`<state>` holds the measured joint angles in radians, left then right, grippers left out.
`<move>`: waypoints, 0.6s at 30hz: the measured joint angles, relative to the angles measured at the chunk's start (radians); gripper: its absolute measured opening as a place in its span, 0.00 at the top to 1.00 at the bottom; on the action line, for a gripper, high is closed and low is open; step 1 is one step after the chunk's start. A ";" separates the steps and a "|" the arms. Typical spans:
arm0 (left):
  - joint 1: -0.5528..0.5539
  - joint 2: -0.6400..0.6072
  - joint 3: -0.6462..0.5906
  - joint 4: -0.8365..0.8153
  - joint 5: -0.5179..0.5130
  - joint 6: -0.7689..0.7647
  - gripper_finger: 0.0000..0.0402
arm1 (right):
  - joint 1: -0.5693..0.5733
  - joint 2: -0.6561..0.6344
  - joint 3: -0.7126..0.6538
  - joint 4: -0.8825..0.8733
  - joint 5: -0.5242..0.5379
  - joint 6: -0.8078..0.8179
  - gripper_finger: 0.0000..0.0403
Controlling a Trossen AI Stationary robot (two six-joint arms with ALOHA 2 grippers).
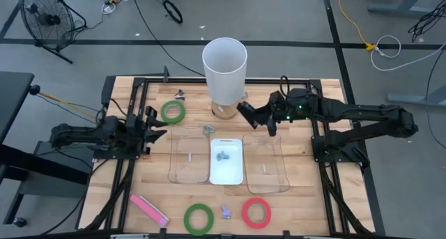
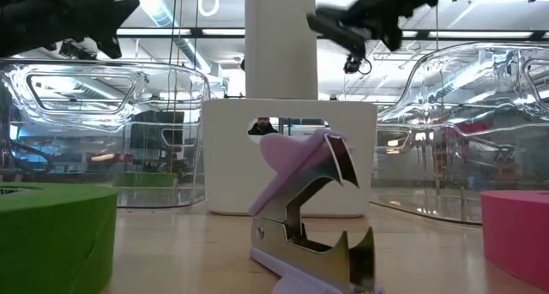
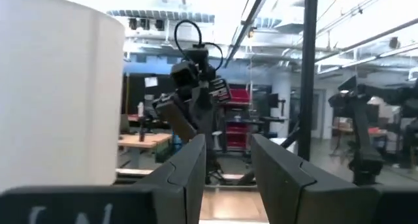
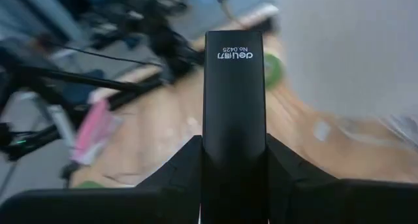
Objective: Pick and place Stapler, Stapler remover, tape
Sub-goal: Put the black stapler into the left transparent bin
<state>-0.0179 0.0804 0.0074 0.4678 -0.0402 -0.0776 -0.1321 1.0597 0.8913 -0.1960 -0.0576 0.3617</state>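
Observation:
My right gripper (image 1: 259, 118) hangs above the table's far middle, next to the tall white cylinder (image 1: 224, 65), and is shut on a black stapler (image 4: 234, 100). My left gripper (image 1: 157, 124) waits open at the table's left with nothing between its fingers (image 3: 189, 178). One green tape ring (image 1: 173, 111) lies flat at the far left. Another green ring (image 1: 198, 218) and a red one (image 1: 256, 212) lie near the front edge. Between those two stands a purple staple remover (image 2: 313, 208). My right gripper pinches the black stapler by its two long sides (image 4: 208, 160) between its two fingers. The fingers come from the table's right, slanting a little downward, and lie along the stapler. Its free end (image 1: 245, 111) sticks out past the fingertips. The stapler is lifted clear of the table.
A white tray (image 1: 226, 171) with a small remover in it sits at the middle, between two clear trays (image 1: 189, 157) (image 1: 265, 162). A pink oblong thing (image 1: 148, 210) lies at the near left. Small metal pieces (image 1: 209, 129) (image 1: 180, 94) lie toward the far side.

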 joint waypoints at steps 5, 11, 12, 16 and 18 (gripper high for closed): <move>-0.027 0.192 0.003 0.188 0.000 -0.040 0.68 | 0.064 0.020 0.000 0.116 -0.023 -0.053 0.75; -0.081 0.522 0.160 0.283 0.001 0.018 0.68 | 0.105 0.064 0.000 0.233 -0.021 -0.086 0.75; -0.084 0.576 0.193 0.281 0.001 0.042 0.68 | 0.114 0.075 0.000 0.262 -0.022 -0.093 0.75; -0.087 0.769 0.332 0.279 0.000 0.095 0.68 | 0.154 0.112 0.000 0.364 -0.022 -0.136 0.75; -0.086 0.845 0.394 0.280 0.000 0.112 0.68 | 0.173 0.125 0.000 0.393 -0.022 -0.154 0.75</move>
<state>-0.1036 0.9255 0.4012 0.7476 -0.0402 0.0344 0.0404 1.1847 0.8913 0.1974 -0.0795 0.2073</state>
